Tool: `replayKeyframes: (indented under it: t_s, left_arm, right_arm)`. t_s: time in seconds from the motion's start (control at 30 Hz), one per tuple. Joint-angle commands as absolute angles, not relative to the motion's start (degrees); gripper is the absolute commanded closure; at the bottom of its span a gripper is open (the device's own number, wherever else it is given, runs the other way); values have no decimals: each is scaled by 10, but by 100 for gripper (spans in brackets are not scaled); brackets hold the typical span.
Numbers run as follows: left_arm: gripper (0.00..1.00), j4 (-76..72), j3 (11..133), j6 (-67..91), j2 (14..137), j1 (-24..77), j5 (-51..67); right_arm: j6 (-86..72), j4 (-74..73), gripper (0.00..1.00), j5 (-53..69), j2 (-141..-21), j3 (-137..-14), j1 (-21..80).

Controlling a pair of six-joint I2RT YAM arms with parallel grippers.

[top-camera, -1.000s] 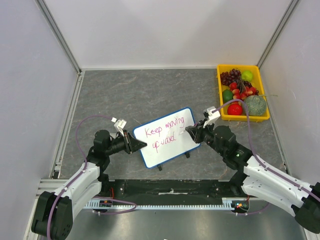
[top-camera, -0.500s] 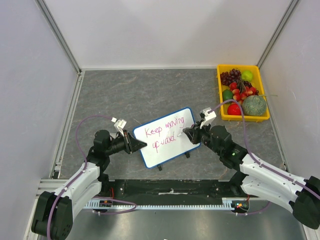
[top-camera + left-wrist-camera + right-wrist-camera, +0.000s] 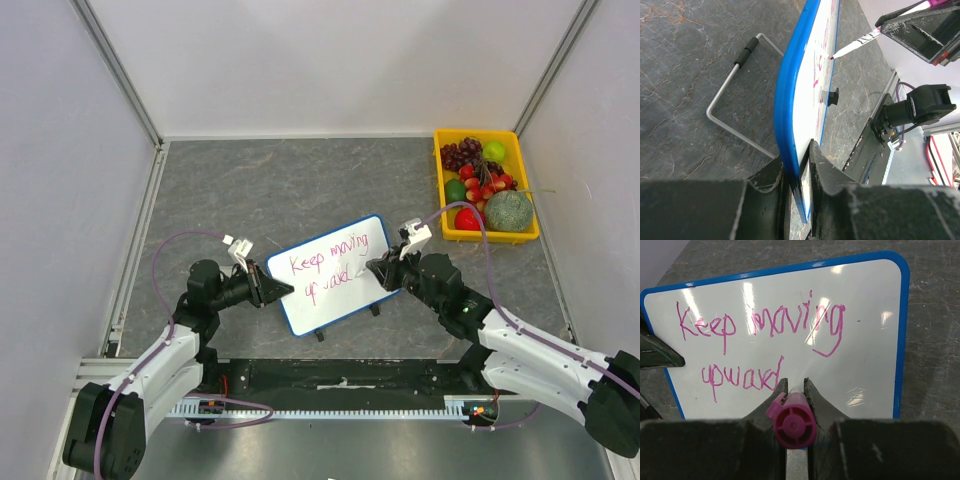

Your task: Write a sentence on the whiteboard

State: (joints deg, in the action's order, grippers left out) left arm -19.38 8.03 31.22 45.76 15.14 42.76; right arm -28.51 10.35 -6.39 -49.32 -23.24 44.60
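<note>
Two views hide part of the work. In the left wrist view the small rectangular white whiteboard (image 3: 790,100) with blue rim appears almost edge-on, so the thin magenta handwritten sentence (image 3: 771,326) shows there only as streaks. In the right wrist view the round magenta rear end of the white-barrelled marker (image 3: 791,422) and the black fingers (image 3: 816,399) cover the marker tip and the lower edge of the whiteboard. In that view the sentence reads "Keep moving" on the first line and "upward" on the second. Seen from the left wrist, the tip lies at the white face; contact cannot be confirmed. The right gripper (image 3: 378,268) is clamped on the marker. The left gripper (image 3: 799,167) is closed on the blue rim at the whiteboard's left end. The whiteboard stands tilted on the grey stone-patterned table (image 3: 250,190), near the front edge between both grippers, with a bent metal wire stand (image 3: 745,50) behind it. A yellow plastic tray (image 3: 439,185) at the far right holds dark purple grapes (image 3: 460,155), a green apple (image 3: 494,150), a round red fruit (image 3: 469,218) and a grey-green melon (image 3: 510,211). The small red pieces (image 3: 485,185) among them are too small to identify.
</note>
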Motion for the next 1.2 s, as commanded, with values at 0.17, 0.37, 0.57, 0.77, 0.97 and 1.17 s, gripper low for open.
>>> replayKeyframes:
  t_s: [0.17, 0.37, 0.57, 0.77, 0.97, 1.17]
  left_arm:
    - [98, -204, 76, 272, 458, 149, 399]
    - [98, -204, 76, 272, 457, 149, 399]
    - [98, -204, 76, 272, 457, 149, 398]
    - [98, -204, 76, 272, 459, 149, 400]
    - [98, -204, 76, 272, 458, 149, 399]
    - [98, -204, 76, 272, 457, 149, 399]
  right_arm:
    - [-287, 136, 100, -78, -504, -224, 444]
    - [-286, 124, 100, -71, -492, -231, 444]
    - [-291, 91, 100, -51, -440, -249, 444]
    - [-308, 56, 100, -27, -401, -255, 444]
    - [-325, 22, 100, -23, -374, -250, 444]
    - [-351, -29, 100, -6, -358, -249, 444]
